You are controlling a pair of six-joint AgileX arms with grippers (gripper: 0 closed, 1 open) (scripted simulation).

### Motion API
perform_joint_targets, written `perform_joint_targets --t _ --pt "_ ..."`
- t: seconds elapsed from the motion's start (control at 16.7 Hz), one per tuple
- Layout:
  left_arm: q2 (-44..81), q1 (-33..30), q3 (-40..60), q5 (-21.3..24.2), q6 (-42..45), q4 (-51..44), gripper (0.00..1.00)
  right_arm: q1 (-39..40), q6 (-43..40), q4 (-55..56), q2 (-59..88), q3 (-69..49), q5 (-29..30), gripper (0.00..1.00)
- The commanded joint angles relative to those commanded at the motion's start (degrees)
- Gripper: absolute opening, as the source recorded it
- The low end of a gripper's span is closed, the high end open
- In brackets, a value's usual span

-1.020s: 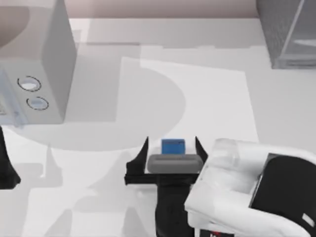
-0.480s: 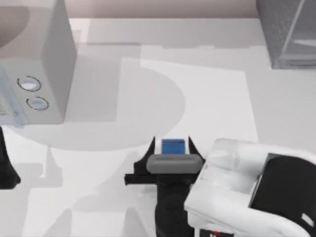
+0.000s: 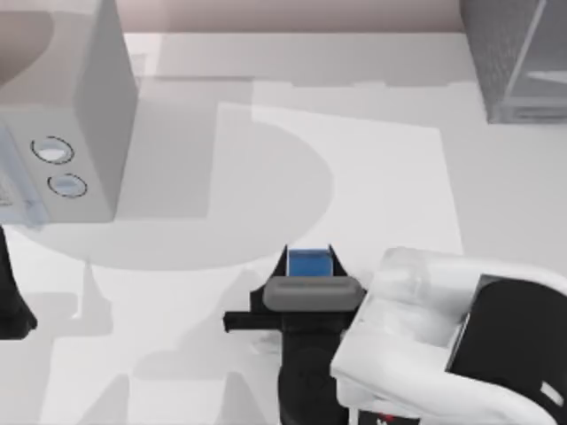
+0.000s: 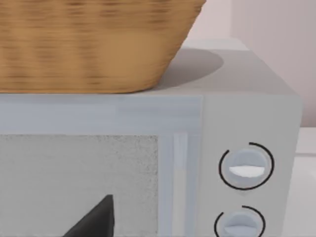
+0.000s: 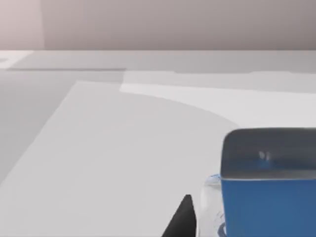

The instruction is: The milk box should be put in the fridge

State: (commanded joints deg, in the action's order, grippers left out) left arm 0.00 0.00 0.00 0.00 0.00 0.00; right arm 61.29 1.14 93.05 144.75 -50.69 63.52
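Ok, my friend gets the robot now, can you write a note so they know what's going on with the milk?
Right gripper: at the table's near middle, fingers pressed against both sides of the milk box, which stands on the table.
Left arm: parked at the table's left edge, its camera facing the dial box with a basket on top.
Fridge: far right corner.
Done: milk box gripped.
Left: lift it, carry it to the far right and put it inside the fridge. Whether the fridge door stands open is hard to tell.
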Motion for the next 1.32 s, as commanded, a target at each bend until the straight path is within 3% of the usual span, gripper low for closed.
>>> perform_joint_targets --t 0.66,1.32 --pt "0.0 0.0 0.0 0.0 0.0 0.0 1.0 0.0 0.2 -2.1 -2.2 0.4 -0.1 0.0" --pt "0.0 0.0 0.0 0.0 0.0 0.0 1.0 0.2 0.7 -30.5 -33.1 3.1 -0.3 0.0"
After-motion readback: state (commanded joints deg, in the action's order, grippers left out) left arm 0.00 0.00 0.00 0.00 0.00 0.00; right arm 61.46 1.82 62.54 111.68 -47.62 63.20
